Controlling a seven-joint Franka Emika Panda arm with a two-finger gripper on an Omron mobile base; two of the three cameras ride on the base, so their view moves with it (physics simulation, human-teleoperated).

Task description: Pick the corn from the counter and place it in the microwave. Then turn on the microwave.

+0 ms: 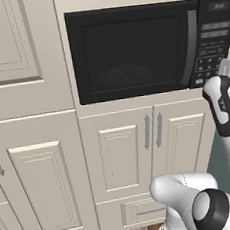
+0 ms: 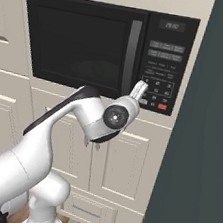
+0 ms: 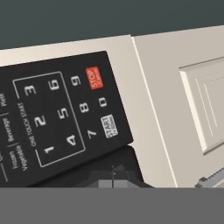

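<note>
The black microwave [image 1: 130,50] [image 2: 83,43] sits built into cream cabinets, with its dark glass door closed and its grey handle [image 2: 131,56] beside the keypad [image 2: 157,87]. My gripper [image 2: 138,91] [image 1: 226,66] is shut, holds nothing, and points at the keypad's lower left corner. In the hand view the keypad [image 3: 57,118] is close and rolled sideways. The white START button [image 3: 109,126] lies just above my shut gripper [image 3: 112,176], and the red STOP button [image 3: 94,78] is farther up. The corn and the counter are out of view.
Cream panelled cabinet doors [image 1: 126,151] with grey handles [image 1: 147,131] stand under the microwave, above a drawer [image 2: 86,209]. A dark teal wall [image 2: 204,147] rises close on the right. Tall cream panels [image 1: 27,121] run to the left.
</note>
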